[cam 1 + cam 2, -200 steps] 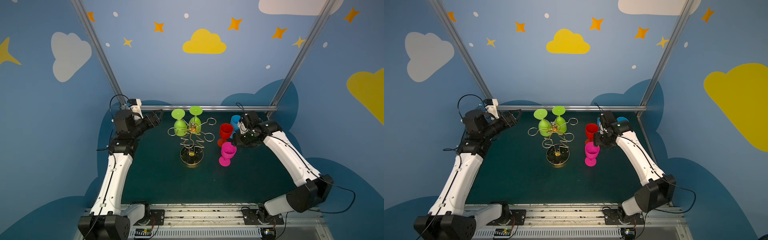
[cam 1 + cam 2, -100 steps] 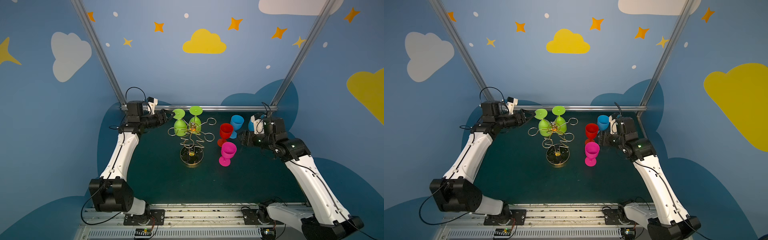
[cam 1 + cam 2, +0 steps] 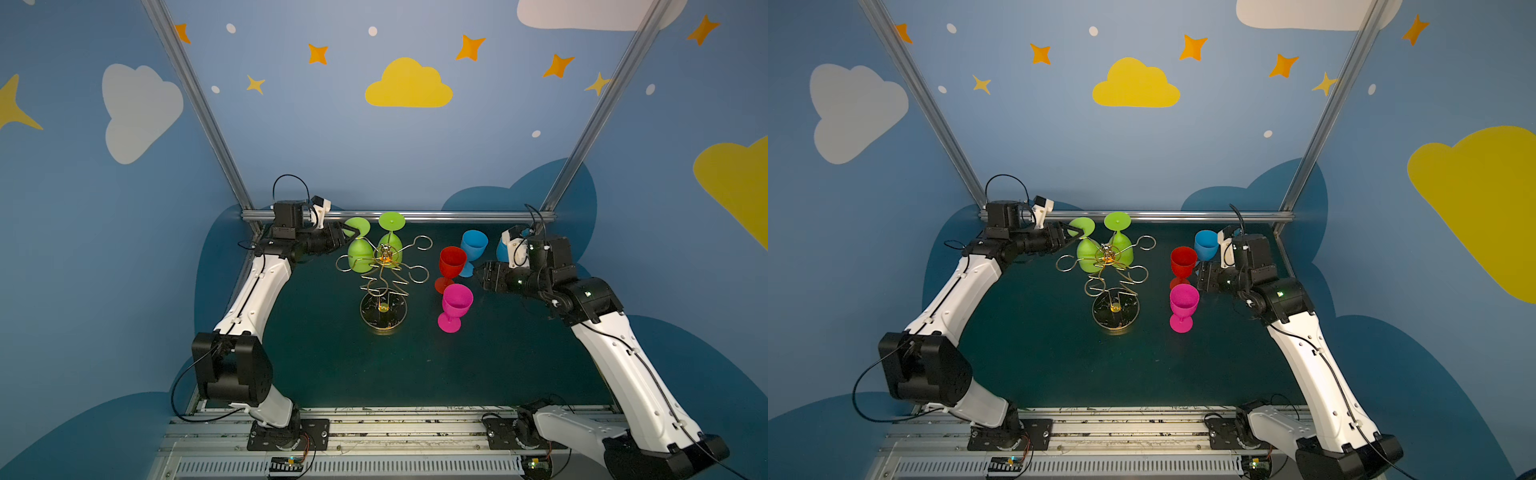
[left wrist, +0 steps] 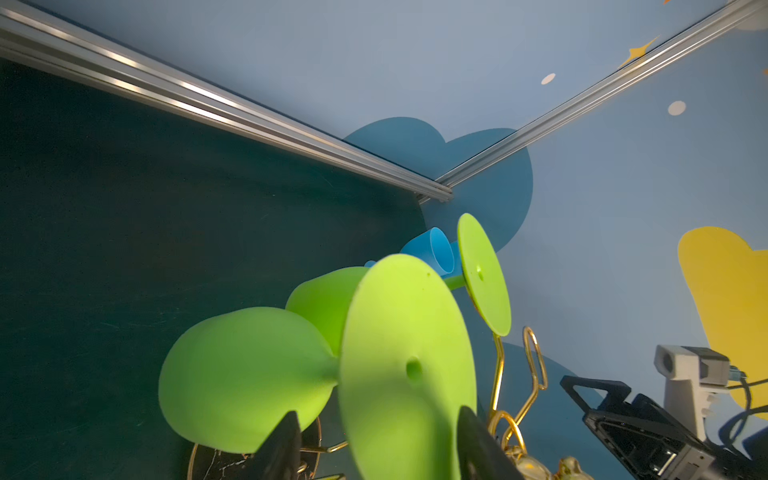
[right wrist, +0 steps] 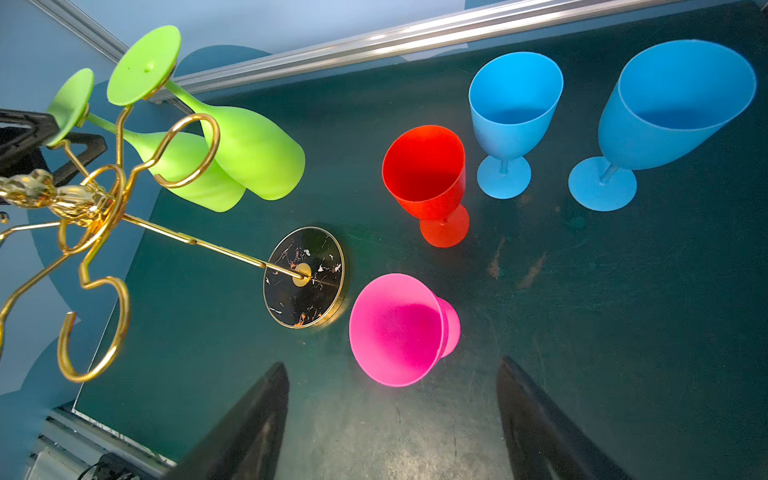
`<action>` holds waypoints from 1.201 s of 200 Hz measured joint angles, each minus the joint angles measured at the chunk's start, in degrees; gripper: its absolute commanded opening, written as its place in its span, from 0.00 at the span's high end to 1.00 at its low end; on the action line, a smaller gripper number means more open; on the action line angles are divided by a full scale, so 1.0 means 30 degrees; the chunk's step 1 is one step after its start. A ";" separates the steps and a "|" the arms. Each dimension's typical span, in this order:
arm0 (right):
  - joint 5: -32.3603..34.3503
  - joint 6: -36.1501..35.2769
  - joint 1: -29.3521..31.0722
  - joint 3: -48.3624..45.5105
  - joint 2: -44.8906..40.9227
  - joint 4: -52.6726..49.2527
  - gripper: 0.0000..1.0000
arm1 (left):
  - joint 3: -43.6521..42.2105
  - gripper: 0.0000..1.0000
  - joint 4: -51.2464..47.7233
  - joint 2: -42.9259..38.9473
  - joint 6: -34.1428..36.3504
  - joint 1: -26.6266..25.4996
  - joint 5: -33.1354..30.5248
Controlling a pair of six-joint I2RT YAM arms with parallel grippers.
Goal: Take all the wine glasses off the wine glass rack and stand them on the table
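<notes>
**Left end effector** (image 3: pixel 351 232): sits at the rear left of the wine glass rack (image 3: pixel 384 257), level with its looped arms. Its jaws stand apart on either side of the foot (image 4: pixel 407 353) of the left green wine glass (image 3: pixel 359 254). The left wrist view shows a gap on one side, so no clamp is established.

**Left green wine glass:** hangs inverted from a rack arm, foot uppermost, bowl below, stem through the wire loop. Its long axis runs foot to bowl, somewhat tilted, with the foot directly ahead of the left end effector.

**Second green wine glass** (image 3: pixel 390 245): hangs the same way on the adjoining arm, bowl just beside the first.

**Right of the rack:** a red wine glass (image 3: pixel 453 259), a pink wine glass (image 3: pixel 457 300) and a blue wine glass (image 3: pixel 473 244) stand upright on the surface (image 3: pixel 324 365).

**Right end effector** (image 3: pixel 480 275): jaws wide apart and empty, near the pink wine glass. It is well apart from both hanging glasses, with the rack post between.

**Assessment:** the left arm is clearly the nearer. Removal likely calls for a firm hold on the foot, then travel outward along the wire arm, away from the post. The neighbouring bowl is the probable contact risk.
</notes>
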 measured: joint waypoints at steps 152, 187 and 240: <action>0.0007 -0.0219 -0.0299 -0.0022 -0.0313 -0.0015 0.23 | 0.1144 0.92 -0.0284 -0.0066 -0.0255 0.0423 -0.0721; 0.0000 -0.0219 -0.0350 -0.0036 -0.0554 -0.0022 0.23 | 0.1370 0.97 -0.0160 -0.0175 -0.0714 0.0474 -0.0248; -0.0007 -0.0219 -0.0474 -0.0058 -0.0699 -0.0022 0.23 | 0.1355 0.97 -0.0007 -0.0189 -0.1770 0.0656 0.0612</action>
